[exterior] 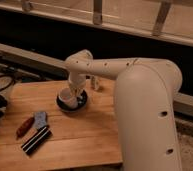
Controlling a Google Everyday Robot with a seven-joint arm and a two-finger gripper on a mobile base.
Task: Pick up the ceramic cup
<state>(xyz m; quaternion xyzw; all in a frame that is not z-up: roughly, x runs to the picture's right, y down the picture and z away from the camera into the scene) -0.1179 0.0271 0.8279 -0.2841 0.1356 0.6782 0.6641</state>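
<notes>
Ceramic cup (67, 96): white, glossy, sitting on the dark saucer (72, 104) at about 11 o'clock on the wooden table (85, 137).
Gripper (75, 93): mine, lowered right at the cup's 2 o'clock side; I cannot tell its state.
Handling: I judge it light, rigid, slippery and breakable.
Hold: across the rim and wall, squeezed gently, lifted straight so the saucer stays put.
Clutter: red-handled tool (25, 126) and striped black item (35, 140) at 8 o'clock, well apart.

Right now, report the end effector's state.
End effector: down at the ceramic cup on the dark saucer.
</notes>
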